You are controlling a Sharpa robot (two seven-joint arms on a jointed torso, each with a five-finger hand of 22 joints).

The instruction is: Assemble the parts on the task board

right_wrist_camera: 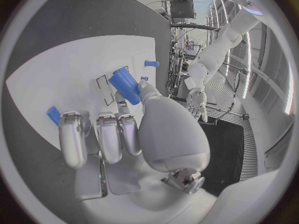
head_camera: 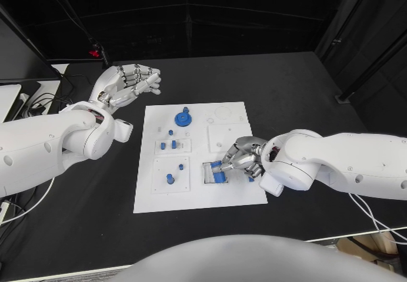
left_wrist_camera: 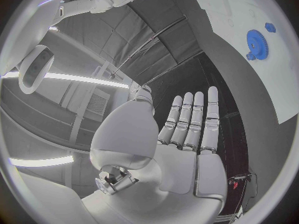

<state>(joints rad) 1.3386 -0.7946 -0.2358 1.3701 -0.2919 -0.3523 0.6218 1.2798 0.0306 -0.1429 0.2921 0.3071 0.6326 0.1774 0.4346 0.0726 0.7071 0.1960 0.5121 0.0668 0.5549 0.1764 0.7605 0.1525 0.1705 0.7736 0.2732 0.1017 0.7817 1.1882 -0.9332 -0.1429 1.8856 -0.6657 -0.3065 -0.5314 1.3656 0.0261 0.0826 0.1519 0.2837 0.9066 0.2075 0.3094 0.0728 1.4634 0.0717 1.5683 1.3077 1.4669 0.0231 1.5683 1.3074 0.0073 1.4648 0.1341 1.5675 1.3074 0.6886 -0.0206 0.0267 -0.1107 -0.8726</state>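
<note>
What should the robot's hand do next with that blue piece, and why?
Probably lower the blue part a little further into the outlined tray on the white task board. The right hand pinches it just above that spot, and the left hand is open, away from the board.

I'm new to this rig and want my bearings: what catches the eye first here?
The white task board lies mid-table, with a blue gear standing out near its far end. The right hand reaches over the board's near right part, pinching a blue cylindrical part. The left hand is raised, fingers apart, off the board's far left corner.
</note>
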